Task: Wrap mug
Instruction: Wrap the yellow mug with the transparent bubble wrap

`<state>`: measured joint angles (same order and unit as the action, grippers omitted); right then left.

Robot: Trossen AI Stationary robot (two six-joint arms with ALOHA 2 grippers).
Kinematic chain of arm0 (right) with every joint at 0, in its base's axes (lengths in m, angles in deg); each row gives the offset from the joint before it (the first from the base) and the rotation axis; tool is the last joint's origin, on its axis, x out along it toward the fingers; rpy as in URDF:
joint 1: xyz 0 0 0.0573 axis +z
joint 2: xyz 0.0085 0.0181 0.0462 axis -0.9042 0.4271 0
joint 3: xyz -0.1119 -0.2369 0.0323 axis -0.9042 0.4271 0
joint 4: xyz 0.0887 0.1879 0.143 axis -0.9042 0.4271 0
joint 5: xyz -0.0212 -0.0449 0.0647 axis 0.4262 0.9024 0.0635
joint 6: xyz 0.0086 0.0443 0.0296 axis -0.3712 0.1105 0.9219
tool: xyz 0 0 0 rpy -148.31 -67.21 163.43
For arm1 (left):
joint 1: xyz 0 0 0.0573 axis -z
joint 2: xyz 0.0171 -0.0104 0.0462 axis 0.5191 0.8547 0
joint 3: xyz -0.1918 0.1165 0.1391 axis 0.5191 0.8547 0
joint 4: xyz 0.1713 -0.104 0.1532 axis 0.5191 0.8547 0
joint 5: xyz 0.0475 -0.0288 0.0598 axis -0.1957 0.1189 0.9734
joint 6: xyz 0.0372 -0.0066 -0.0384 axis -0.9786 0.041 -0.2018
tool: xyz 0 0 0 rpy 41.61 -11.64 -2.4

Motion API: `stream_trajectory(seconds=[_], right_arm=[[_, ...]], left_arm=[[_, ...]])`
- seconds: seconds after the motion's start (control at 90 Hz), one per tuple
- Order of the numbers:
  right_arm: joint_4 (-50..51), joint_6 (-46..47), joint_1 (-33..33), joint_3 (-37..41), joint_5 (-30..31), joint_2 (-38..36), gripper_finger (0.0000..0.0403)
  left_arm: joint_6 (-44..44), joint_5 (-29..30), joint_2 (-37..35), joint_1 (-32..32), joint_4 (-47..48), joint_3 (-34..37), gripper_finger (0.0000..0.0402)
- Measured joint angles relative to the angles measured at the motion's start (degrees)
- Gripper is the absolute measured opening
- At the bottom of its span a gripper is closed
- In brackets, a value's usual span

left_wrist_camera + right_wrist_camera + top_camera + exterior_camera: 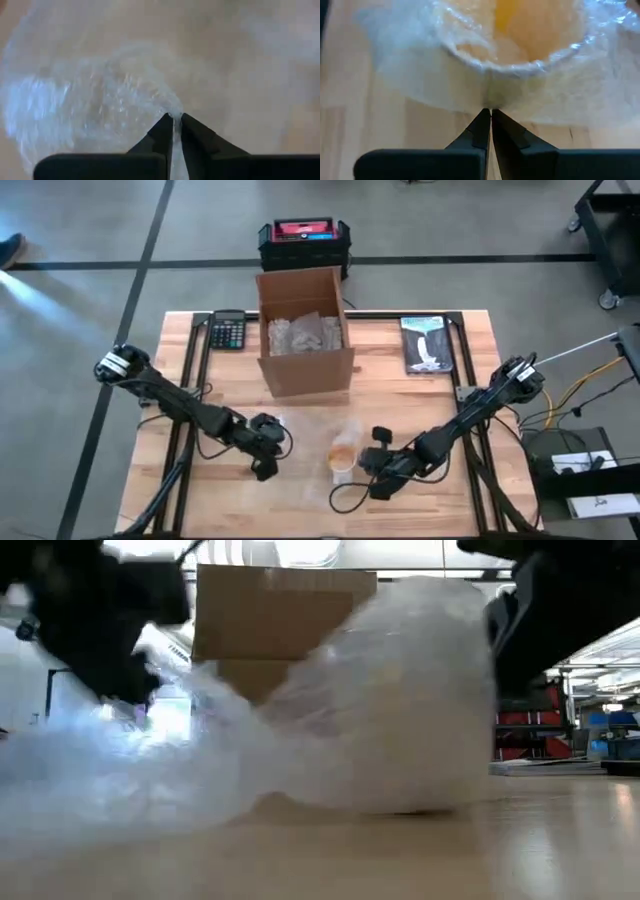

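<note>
Crinkled clear bubble wrap (pixel 300 740) draped over mug (pixel 342 454), mid-front of wooden desk (pixel 180 490). Left pincer (pixel 173 120) clamped on wrap edge; right pincer (pixel 490 116) likewise pinching wrap at mug rim.

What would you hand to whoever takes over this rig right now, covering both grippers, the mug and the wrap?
Left gripper: jaws shut on the clear bubble-wrap sheet, at the front left of the wooden table.
Right gripper: jaws shut on the same sheet, right beside the mug.
The pale mug with orange inside stands upright at front centre, the wrap draped over it.
Done: mug covered, both edges pinched.
Left: fold the wrap snug around the mug; the open cardboard box stands behind.
</note>
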<state>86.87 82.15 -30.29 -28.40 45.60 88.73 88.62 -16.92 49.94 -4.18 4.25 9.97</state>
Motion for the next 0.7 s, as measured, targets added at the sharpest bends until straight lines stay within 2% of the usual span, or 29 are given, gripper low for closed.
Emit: stream_trajectory(seconds=[0.189, 0.289, 0.489, 0.6, 0.7], right_arm=[[-1.82, -0.28, -0.74, 0.09, 0.09, 0.28, 0.0002], [-3.05, -0.33, -0.81, 0.09, 0.03, 1.47, 0.0002], [-6.16, -0.33, -0.85, 0.02, -0.04, 3.94, 0.0002], [-6.64, -0.33, -1.00, -0.07, -0.20, 4.24, 0.0002], [-1.80, -0.35, -1.11, -2.27, -2.37, 3.37, 0.0002]], left_arm=[[-11.24, 6.90, 0.75, -0.48, -1.83, -9.30, 0.0003], [-16.80, 7.42, 2.73, -1.30, -7.25, -12.21, 0.0001], [-21.51, -0.59, 11.39, -3.26, -17.48, -15.73, 0.0001], [-22.72, -1.39, 17.62, -3.85, -17.78, -18.75, 0.0000], [-22.95, -1.41, 22.19, -4.41, -17.13, -21.46, 0.0000]])
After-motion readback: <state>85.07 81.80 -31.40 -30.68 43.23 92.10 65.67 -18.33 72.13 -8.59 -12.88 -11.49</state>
